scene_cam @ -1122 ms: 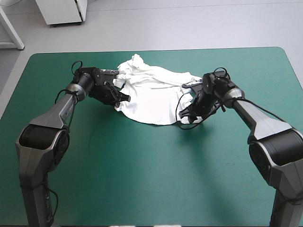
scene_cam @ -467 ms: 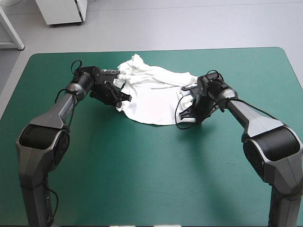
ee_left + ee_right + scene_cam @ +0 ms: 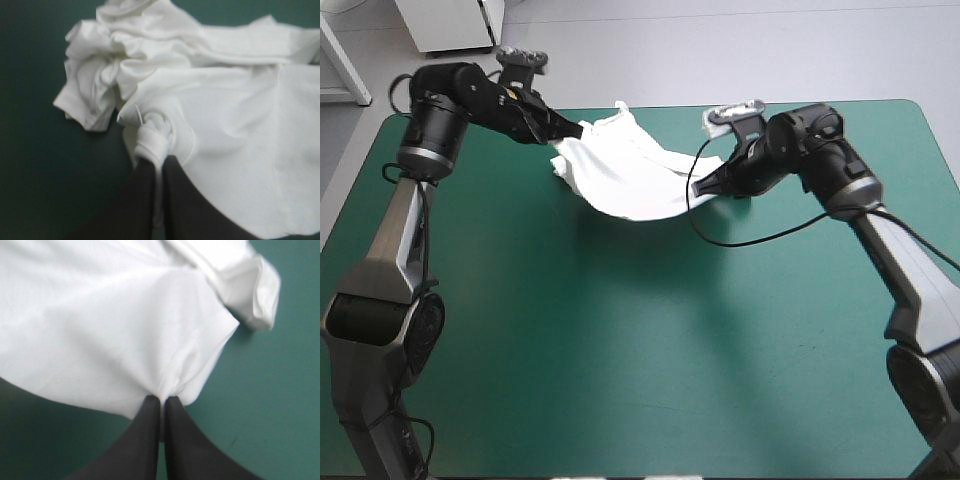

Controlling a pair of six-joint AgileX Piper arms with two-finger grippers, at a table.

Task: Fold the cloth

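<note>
The left gripper (image 3: 572, 128) and the right gripper (image 3: 700, 186) each pinch an edge of the T-shirt (image 3: 620, 175), which hangs slack between them over the far part of the table (image 3: 620, 380), its long axis running arm to arm.

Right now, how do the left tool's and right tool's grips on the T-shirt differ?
The left tool clamps a bunched, rolled wad of the T-shirt; the right tool pinches a smooth stretch of hem. In the high view the left tool sits nearer the far edge of the teal-green cover than the right tool. Shared: both are shut on the T-shirt, which sags between them.
</note>
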